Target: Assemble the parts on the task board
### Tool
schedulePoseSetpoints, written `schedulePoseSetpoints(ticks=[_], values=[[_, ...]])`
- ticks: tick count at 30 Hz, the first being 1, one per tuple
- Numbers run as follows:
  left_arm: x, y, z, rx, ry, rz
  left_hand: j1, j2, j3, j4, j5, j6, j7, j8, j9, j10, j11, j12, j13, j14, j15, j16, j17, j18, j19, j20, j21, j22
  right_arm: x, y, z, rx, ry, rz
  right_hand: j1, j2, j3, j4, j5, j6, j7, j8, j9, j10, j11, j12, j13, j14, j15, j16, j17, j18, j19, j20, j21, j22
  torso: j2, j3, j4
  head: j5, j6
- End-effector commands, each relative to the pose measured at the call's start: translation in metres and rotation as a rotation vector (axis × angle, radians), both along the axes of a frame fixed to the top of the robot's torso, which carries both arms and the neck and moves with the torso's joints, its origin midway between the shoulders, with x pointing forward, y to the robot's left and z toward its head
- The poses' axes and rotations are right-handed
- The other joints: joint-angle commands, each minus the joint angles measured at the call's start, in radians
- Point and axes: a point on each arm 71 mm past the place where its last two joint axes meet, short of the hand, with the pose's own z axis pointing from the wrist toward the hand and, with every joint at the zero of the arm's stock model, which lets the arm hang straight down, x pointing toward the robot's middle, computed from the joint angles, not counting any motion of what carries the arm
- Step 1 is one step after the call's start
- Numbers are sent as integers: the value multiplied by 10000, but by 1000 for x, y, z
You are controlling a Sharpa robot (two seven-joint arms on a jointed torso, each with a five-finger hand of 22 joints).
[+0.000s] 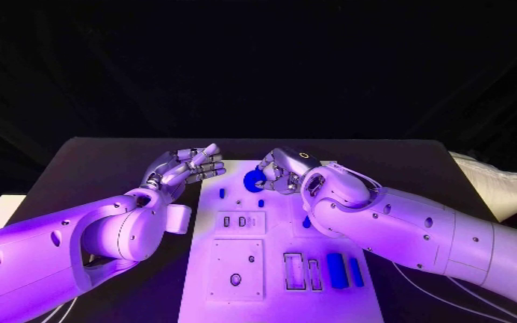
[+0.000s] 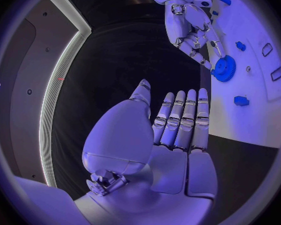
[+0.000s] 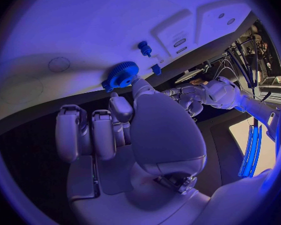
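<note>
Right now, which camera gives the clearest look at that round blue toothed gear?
The left wrist view: the round blue toothed gear shows face-on there, teeth plain, at the right hand fingertips. The right wrist view shows it beyond that hand's fingers; the head view shows a blue disc partly behind the hand.

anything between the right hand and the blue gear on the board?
Nothing visible. The right hand already has its fingertips at the blue gear, which lies on the task board. The left hand is beside the board, fingers extended and holding nothing.
</note>
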Motion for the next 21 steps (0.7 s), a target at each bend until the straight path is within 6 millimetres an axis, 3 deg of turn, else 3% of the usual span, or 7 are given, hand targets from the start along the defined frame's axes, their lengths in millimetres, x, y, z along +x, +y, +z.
schedulePoseSetpoints(ticks=[1,9,21], values=[[0,-1,2,-81,-103,-45,18,74,8,-77,-24,-82,270,-39,-3,-70,26,-49,-11,-83,-5,-57,-8,-15,-72,26,-41,5,-2,3,-2,63,409,238,-65,118,-83,18,72,101,-17,42,12,71,-50,87,39,678,-37,68,640,-141,94,-11,20,156,6,-3,15,-9,-18],[0,-2,2,-71,-77,-42,34,84,22,-90,-22,-102,283,-41,-4,-90,34,-48,-11,-97,-1,-53,-42,-15,-72,30,-41,9,0,6,-8,-264,873,134,-249,328,-137,-18,122,141,-27,-37,-20,91,-64,115,86,689,-55,95,701,-152,125,-38,40,207,4,-17,26,-27,-42],[0,-2,2,-75,-54,-28,84,121,66,-127,-17,-117,291,-34,-2,-106,40,-38,-7,-102,2,-41,-99,-15,-69,34,-40,16,5,7,-12,-409,932,-179,-297,245,-258,-19,87,-132,48,-235,-105,55,-4,58,77,684,-15,82,682,-150,111,-20,33,195,-3,-17,20,-34,-64]])
